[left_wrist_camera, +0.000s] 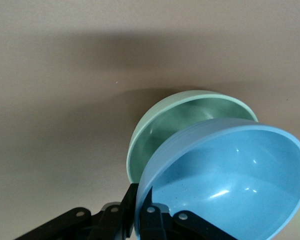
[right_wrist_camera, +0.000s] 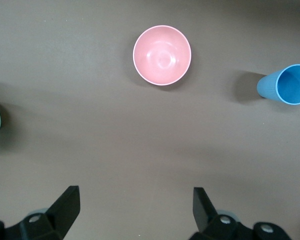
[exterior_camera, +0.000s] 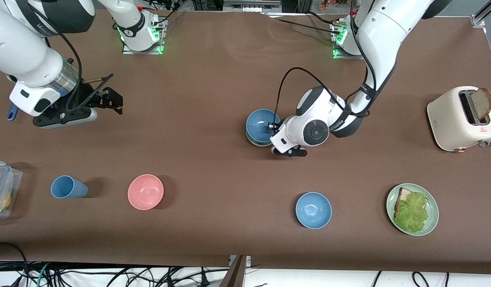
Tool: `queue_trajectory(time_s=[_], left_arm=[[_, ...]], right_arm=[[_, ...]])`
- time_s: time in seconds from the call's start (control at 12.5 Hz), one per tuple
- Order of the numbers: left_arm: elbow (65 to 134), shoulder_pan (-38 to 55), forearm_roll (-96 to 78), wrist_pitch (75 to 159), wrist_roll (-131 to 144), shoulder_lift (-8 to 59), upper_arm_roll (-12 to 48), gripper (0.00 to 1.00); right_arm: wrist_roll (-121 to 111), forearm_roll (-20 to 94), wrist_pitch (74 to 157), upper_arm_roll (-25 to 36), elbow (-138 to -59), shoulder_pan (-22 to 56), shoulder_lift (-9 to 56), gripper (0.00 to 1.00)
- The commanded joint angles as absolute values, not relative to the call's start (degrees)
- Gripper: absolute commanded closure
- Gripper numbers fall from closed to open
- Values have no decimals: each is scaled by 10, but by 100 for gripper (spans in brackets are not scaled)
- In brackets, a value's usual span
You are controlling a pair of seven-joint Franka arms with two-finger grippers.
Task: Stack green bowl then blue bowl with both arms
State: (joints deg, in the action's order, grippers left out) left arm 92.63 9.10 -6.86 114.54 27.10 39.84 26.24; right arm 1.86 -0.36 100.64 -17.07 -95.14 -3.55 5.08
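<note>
The blue bowl point(exterior_camera: 261, 124) sits tilted in the pale green bowl point(exterior_camera: 258, 142) near the table's middle; only the green bowl's lower rim shows under it. My left gripper point(exterior_camera: 272, 126) is shut on the blue bowl's rim, at the side toward the left arm's end. In the left wrist view the blue bowl point(left_wrist_camera: 230, 175) is clamped at its rim by the left gripper point(left_wrist_camera: 142, 212), with the green bowl point(left_wrist_camera: 157, 132) showing past it. My right gripper point(exterior_camera: 114, 101) is open and empty and waits over bare table toward the right arm's end; its wrist view shows it open point(right_wrist_camera: 135, 205).
A second blue bowl point(exterior_camera: 313, 210) and a green plate point(exterior_camera: 431, 217) with bread and lettuce lie nearer the front camera. A pink bowl point(exterior_camera: 145, 191), a blue cup point(exterior_camera: 68, 187) and a clear container point(exterior_camera: 2, 187) lie toward the right arm's end. A toaster point(exterior_camera: 460, 118) stands toward the left arm's end.
</note>
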Motion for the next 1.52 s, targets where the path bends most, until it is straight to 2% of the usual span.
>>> queue_trajectory(time_s=[0.0, 0.08, 0.16, 0.24, 0.32, 0.56, 0.8, 1.04, 1.44], left_arm=[[912, 101, -77, 1150, 277, 416, 253, 100], [914, 99, -76, 1150, 277, 415, 253, 100], [914, 98, -76, 1149, 277, 415, 253, 96], [914, 99, -81, 1149, 288, 415, 253, 38], [913, 99, -77, 1148, 300, 414, 253, 0], [911, 96, -81, 1142, 301, 409, 254, 0], [909, 88, -80, 1104, 304, 347, 253, 0], [898, 46, -73, 1014, 301, 248, 246, 0], [808, -45, 1, 842, 252, 168, 243, 0]], right_arm=[[20, -12, 1001, -171, -940, -34, 55, 0], [23, -12, 999, -171, -940, -34, 54, 0], [23, -12, 999, -171, -940, -33, 54, 0], [23, -13, 999, -171, -940, -33, 53, 0], [23, -12, 998, -171, -940, -34, 53, 0], [23, -13, 998, -171, -940, -34, 51, 0], [18, -13, 998, -171, -940, -35, 48, 0], [16, -12, 998, -168, -939, -36, 43, 0], [9, -11, 994, -146, -918, -37, 44, 0]])
